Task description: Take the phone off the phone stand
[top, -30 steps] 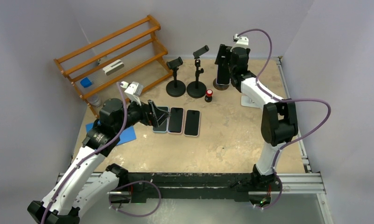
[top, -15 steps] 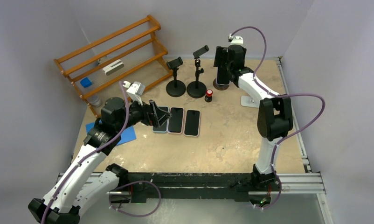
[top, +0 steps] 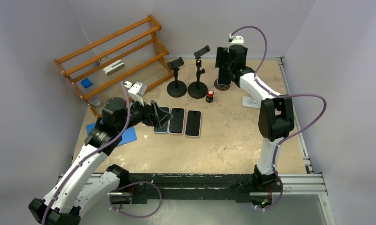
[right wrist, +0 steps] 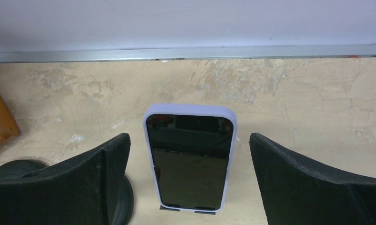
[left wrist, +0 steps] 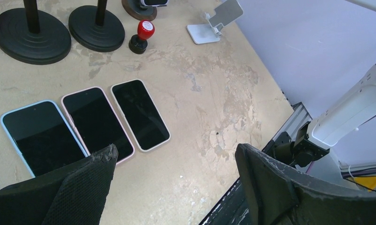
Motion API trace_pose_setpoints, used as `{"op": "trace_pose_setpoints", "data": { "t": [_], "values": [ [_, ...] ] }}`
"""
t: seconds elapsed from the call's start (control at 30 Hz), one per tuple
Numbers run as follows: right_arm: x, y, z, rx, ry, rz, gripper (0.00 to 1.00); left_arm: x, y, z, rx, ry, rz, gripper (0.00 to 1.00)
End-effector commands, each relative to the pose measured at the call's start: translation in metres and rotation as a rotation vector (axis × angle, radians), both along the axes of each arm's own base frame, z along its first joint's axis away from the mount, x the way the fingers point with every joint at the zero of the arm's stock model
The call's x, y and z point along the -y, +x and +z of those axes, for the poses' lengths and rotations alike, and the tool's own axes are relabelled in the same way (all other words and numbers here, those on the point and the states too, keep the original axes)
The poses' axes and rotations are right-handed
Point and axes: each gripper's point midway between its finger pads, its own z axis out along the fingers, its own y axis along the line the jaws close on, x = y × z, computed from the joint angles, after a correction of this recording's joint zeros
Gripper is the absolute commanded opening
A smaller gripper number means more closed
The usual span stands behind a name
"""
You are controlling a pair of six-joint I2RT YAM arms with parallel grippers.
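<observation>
In the right wrist view, the pale lilac-cased phone with a dark screen (right wrist: 190, 159) stands upright at the centre of the frame, its lower edge seated in the stand, of which only small dark parts show beneath it; the right gripper (right wrist: 188, 145) has its two black fingers (right wrist: 101, 180) spread wide, one on each side of the phone and touching neither edge; in the top view this sits at the upper centre of the beige table (top: 233, 136), above the round dark-brown stand base (top: 221, 86). The left gripper (left wrist: 176, 150) hangs with its jaws well apart and nothing between them, over the left-centre of the table, high above a row of three phones lying flat, screens up and side by side: a light blue-cased phone (left wrist: 41, 138), a pink-cased phone (left wrist: 98, 123) and a pale pink-cased phone (left wrist: 140, 114); two black round-based clamp stands (top: 176, 88) and a small red-capped object (top: 209, 96) stand beyond them.
</observation>
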Motion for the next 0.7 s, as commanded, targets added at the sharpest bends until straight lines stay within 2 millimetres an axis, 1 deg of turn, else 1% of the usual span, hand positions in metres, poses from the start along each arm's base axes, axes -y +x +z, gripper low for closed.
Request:
{"op": "trace_pose_setpoints", "data": {
  "t": [0.0,0.57,0.67],
  "values": [
    [-0.001,0.011,0.016,0.05,0.003,0.004,0.99,0.004,0.0,0.013,0.055,-0.018,-0.025,0.94],
    [-0.005,0.011,-0.014,-0.01,0.026,0.008,0.99,0.005,0.0,0.013,0.052,-0.02,-0.03,0.94],
    [-0.006,0.011,-0.017,-0.014,0.03,0.009,0.99,0.005,0.0,0.013,0.054,-0.02,-0.028,0.94]
  ]
}}
